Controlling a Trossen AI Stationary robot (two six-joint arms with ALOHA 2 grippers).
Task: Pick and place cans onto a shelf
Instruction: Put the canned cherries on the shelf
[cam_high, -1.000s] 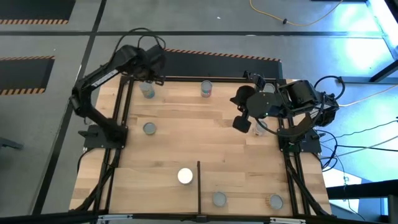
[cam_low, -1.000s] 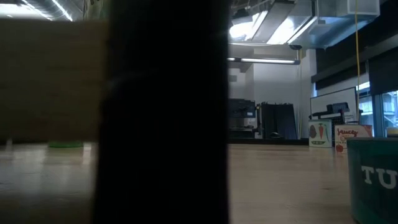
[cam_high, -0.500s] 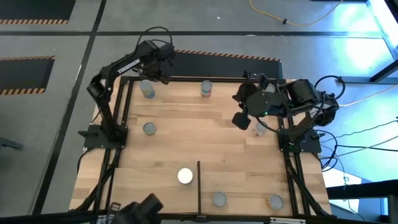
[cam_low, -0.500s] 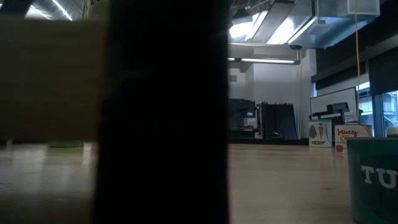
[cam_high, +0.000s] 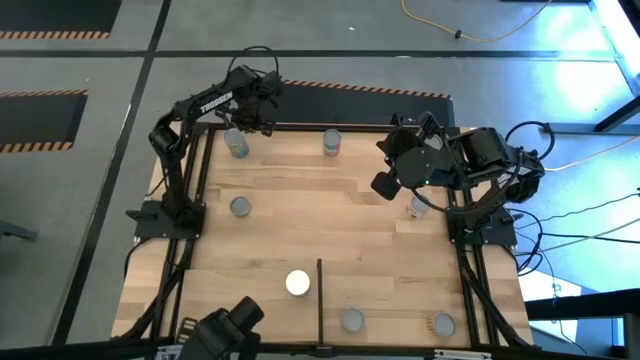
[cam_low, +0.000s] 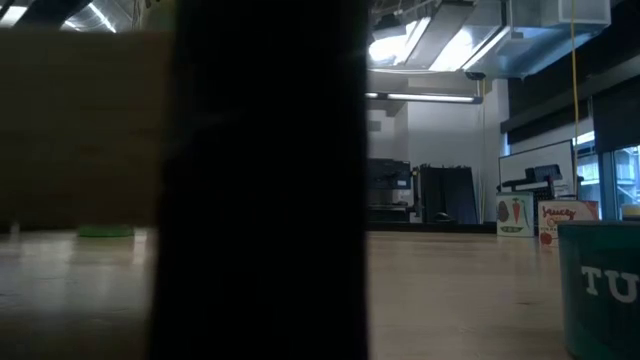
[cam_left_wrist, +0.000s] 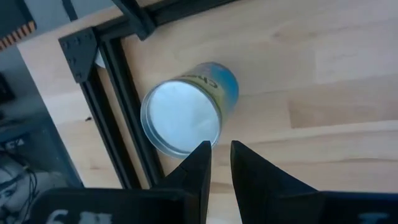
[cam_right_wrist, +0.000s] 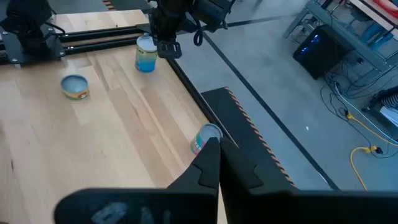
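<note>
Overhead, with twelve o'clock taken as the board's far edge in the high view, the left gripper (cam_left_wrist: 219, 147) is found at about eleven o'clock, hung over the blue-labelled can (cam_left_wrist: 184, 116) that stands upright just inside the black frame (cam_left_wrist: 117, 106). Its jaws are parted by a narrow gap and nothing is held between them. The fingertips are seen just short of the can's grey top, so the pose is judged to be an approach from above and not yet a grasp. The gap looks narrower than the can, and the jaws would probably have to be widened first.

Across the shelf (cam_high: 330, 235), other cans are spread apart, which leaves room for fingers around each one. A second can (cam_high: 240, 206) is set at nine o'clock and a third (cam_high: 332, 142) at twelve. A white-topped can (cam_high: 298, 283) is placed at about seven, just beside the divider bar (cam_high: 319, 305). Two more are seen at six (cam_high: 352, 320) and five (cam_high: 443, 323).

At about two o'clock, the right gripper (cam_right_wrist: 214, 143) is held above the board with its jaws pressed together on nothing. It is judged to be waiting clear of the left arm's work. One can (cam_high: 418, 207) is stood close by it at three.
</note>
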